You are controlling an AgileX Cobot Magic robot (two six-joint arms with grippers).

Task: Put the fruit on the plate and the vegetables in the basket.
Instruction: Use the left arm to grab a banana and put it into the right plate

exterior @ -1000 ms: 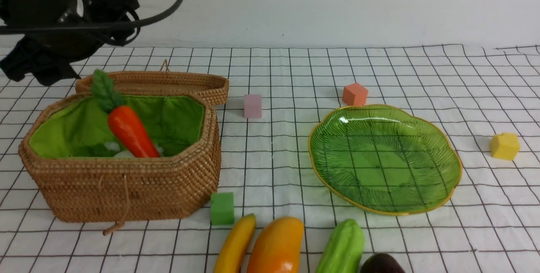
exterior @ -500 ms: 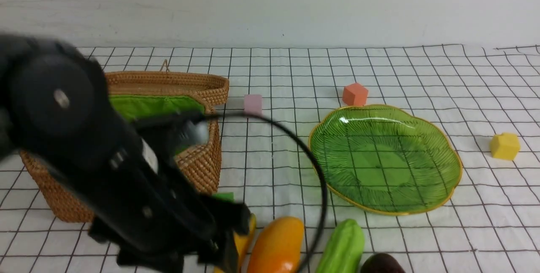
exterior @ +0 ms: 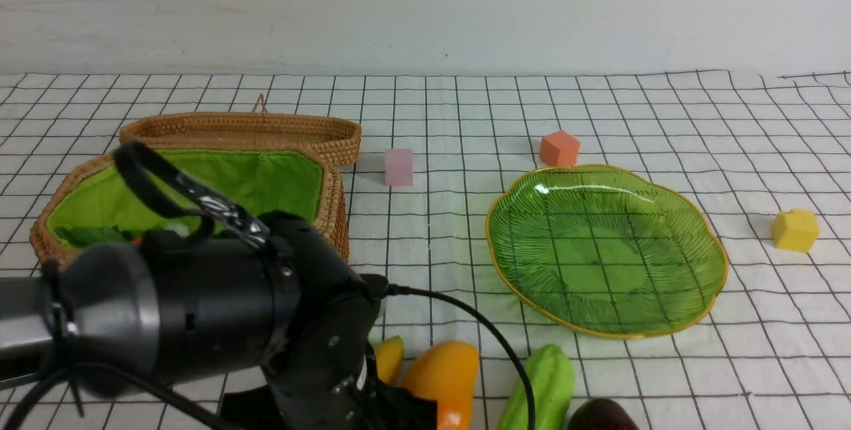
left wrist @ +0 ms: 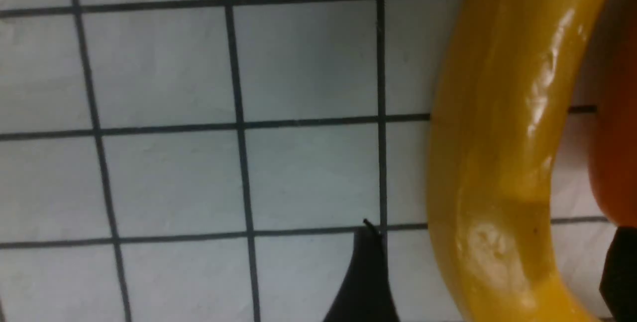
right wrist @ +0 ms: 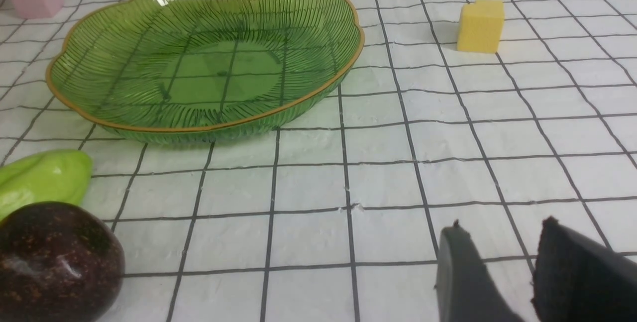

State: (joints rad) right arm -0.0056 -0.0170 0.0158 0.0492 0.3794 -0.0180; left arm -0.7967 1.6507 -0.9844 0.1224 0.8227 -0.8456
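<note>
My left gripper [left wrist: 492, 262] is open and straddles the yellow banana [left wrist: 502, 138], one finger on each side with cloth showing between. The mango [left wrist: 614, 113] lies just to the right of it. In the front view my left arm [exterior: 199, 310] covers most of the banana [exterior: 389, 357], next to the mango [exterior: 445, 373], the green gourd [exterior: 542, 383] and the dark fruit [exterior: 602, 415]. The green plate [exterior: 605, 250] holds nothing. Green leaves [exterior: 86, 236] show inside the basket [exterior: 329, 211]. My right gripper [right wrist: 502, 232] hovers over bare cloth, narrowly open, right of the dark fruit [right wrist: 54, 262] and the gourd [right wrist: 42, 177].
The basket's lid [exterior: 239, 129] lies behind the basket. A pink cube [exterior: 399, 167], an orange cube [exterior: 559, 148] and a yellow cube [exterior: 795, 229] stand on the checked cloth round the plate. The left arm's cable [exterior: 492, 343] loops over the green gourd.
My left arm swung from above the basket down to the front, onto the banana. The carrot that stood upright in the basket no longer shows. The green cube is hidden now.
</note>
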